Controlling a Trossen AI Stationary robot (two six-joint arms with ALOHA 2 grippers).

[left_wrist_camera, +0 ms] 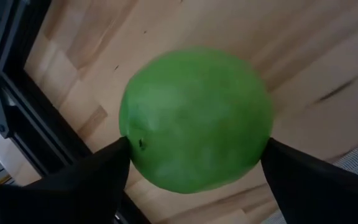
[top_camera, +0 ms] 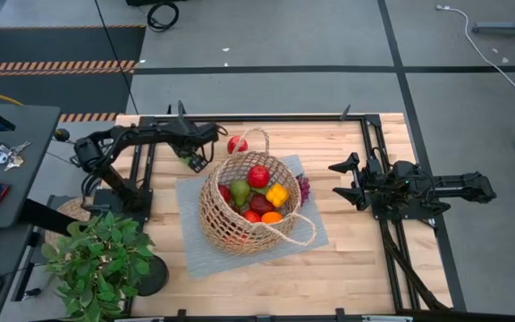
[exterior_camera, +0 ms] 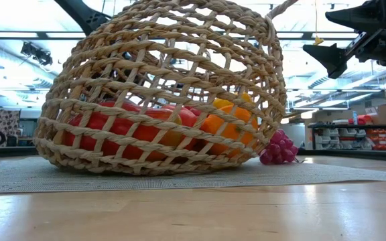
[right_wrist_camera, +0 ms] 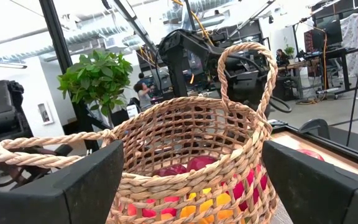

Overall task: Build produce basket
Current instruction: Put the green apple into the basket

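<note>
My left gripper [left_wrist_camera: 194, 158] has its 2 fingers [left_wrist_camera: 92, 180] set against either side of a green fruit [left_wrist_camera: 194, 118], which my left wrist camera shows filling the space between them over bare wood. They touch the fruit's sides, so I read this as a clasp on it, though I cannot tell how firm it is. From above, that same fruit [top_camera: 193, 161] is only a small green spot under the left gripper [top_camera: 195, 157], just beyond the basket's [top_camera: 240, 224] far-left rim, near the edge of the grey mat [top_camera: 190, 250].

The basket sits on the mat in the middle of the wooden table [top_camera: 347, 268]. The overhead camera looks into it and shows the produce [top_camera: 257, 195] inside: a red apple [top_camera: 258, 176], a green pear [top_camera: 240, 191], a yellow piece [top_camera: 278, 194] and an orange [top_camera: 271, 217]. Another red apple [top_camera: 236, 144] lies on the table just past the basket's far handle. The low camera shows the basket [exterior_camera: 159, 94] only through its weave, with red and orange shapes behind the wicker, but it also shows clearly a purple grape bunch [exterior_camera: 278, 148] touching the basket's foot.

My right gripper [top_camera: 351, 182] waits beside the basket, fingers wide apart and holding nothing. Its wrist camera faces the basket [right_wrist_camera: 185, 162] between both fingers and shows a potted plant [right_wrist_camera: 98, 78] behind it.
</note>
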